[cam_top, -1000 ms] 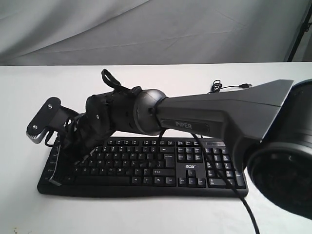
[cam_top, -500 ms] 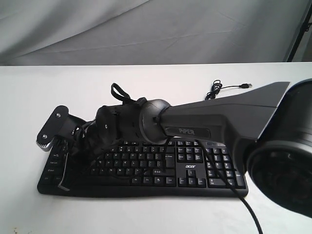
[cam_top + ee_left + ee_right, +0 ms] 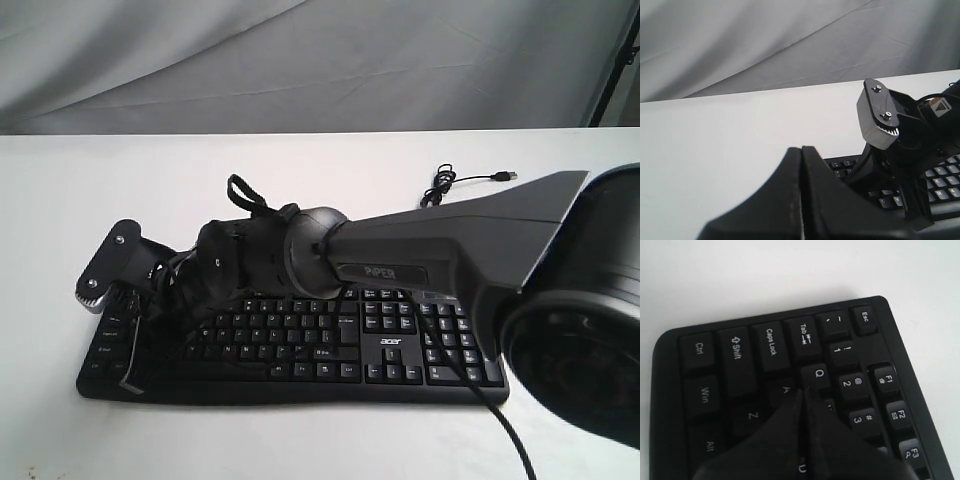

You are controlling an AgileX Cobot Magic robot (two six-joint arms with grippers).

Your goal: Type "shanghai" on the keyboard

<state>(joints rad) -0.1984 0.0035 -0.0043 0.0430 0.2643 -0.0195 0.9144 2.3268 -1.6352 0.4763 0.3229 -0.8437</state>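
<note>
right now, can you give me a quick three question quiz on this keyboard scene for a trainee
1. True or false: the right gripper has its jaws spread wide.
2. Its tip is over which part of the keyboard? A. its right end B. by the Q key C. its middle
3. Which word does the white logo on the keyboard spell?

Key: 1 false, the jaws are together. 2 B. 3 acer.
</note>
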